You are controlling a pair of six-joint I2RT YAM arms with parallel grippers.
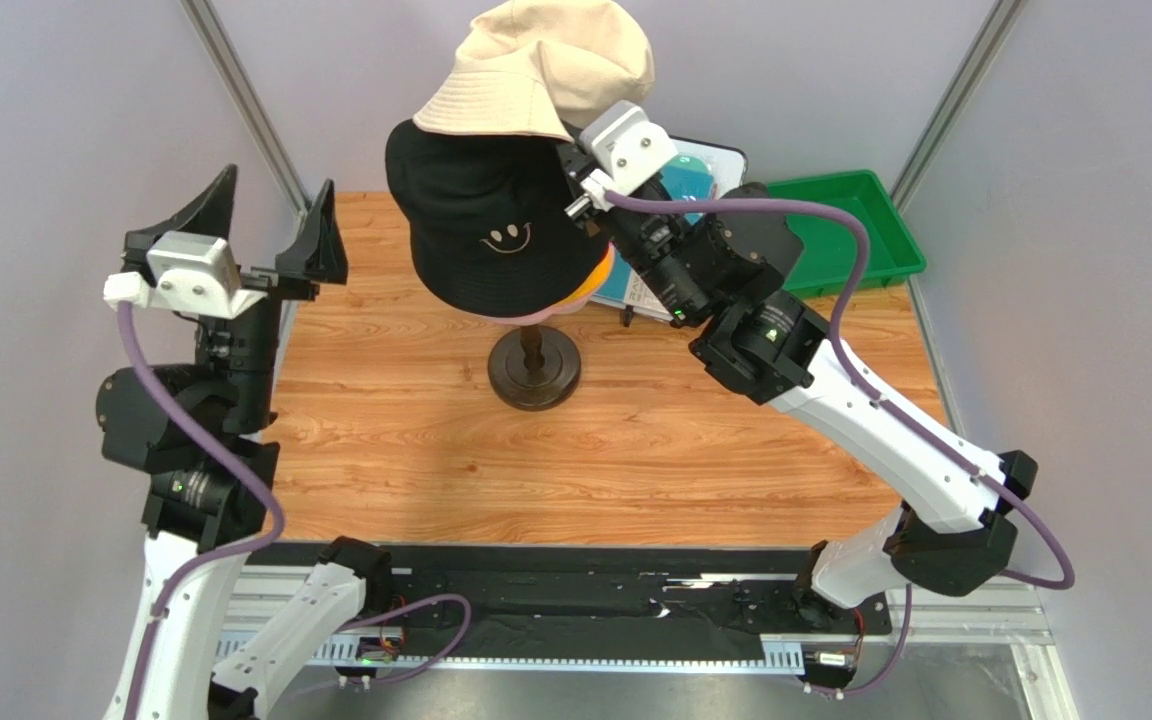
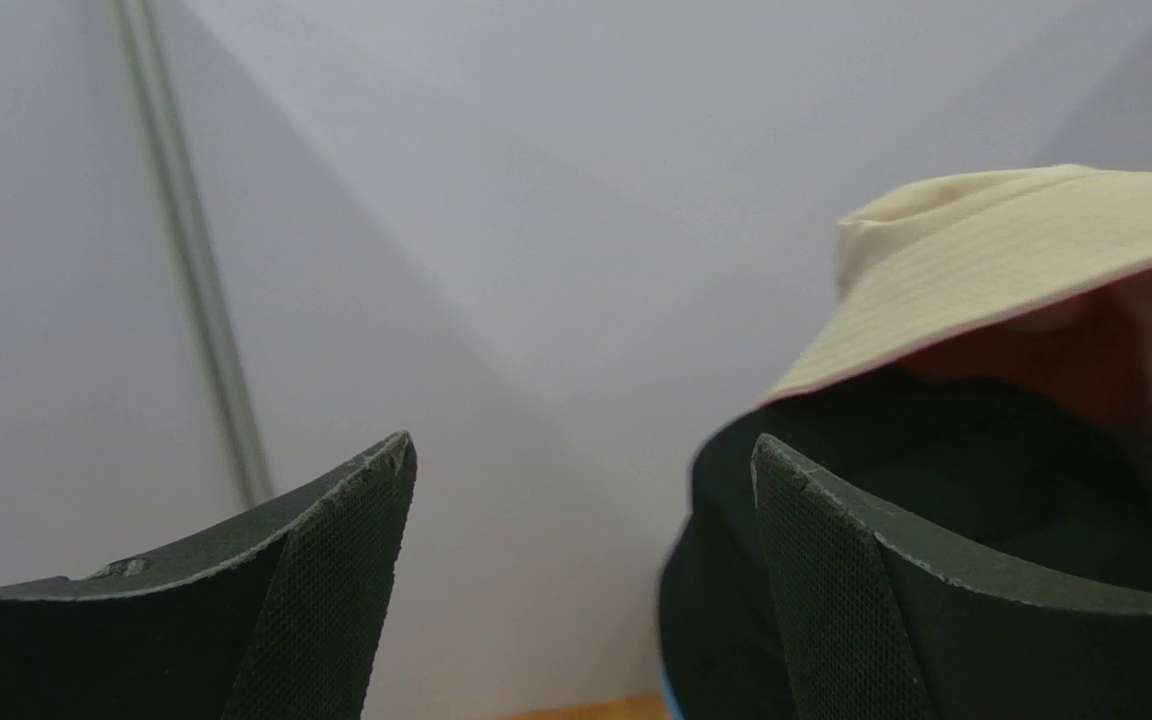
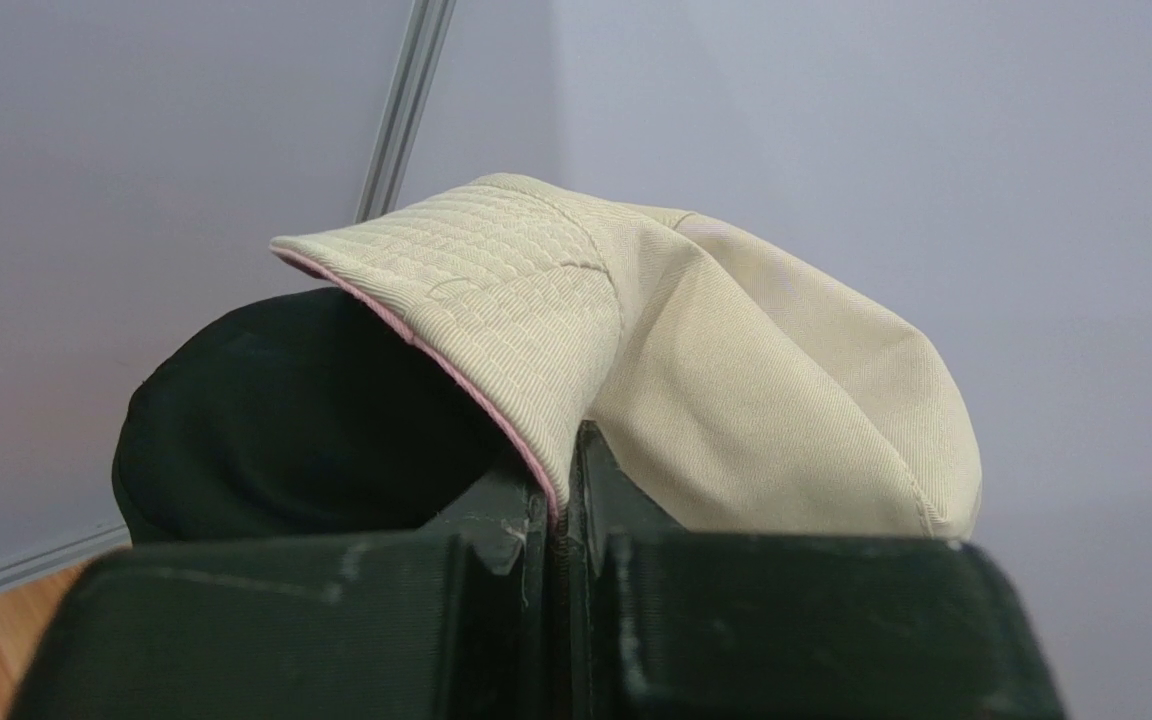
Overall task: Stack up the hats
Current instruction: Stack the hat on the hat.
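Top external shows the black hat (image 1: 477, 210) just beside the right gripper (image 1: 579, 147), which pinches the brim of the beige hat (image 1: 537, 68) tilted over it. Placing this hat seems in hand: lower it squarely, then release. The left gripper (image 1: 270, 213) stands spread, empty.

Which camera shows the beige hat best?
The top external view: the beige hat shows nearly whole, perched on the black hat. The right wrist view shows its brim pinched up close; the left wrist view catches only one side.
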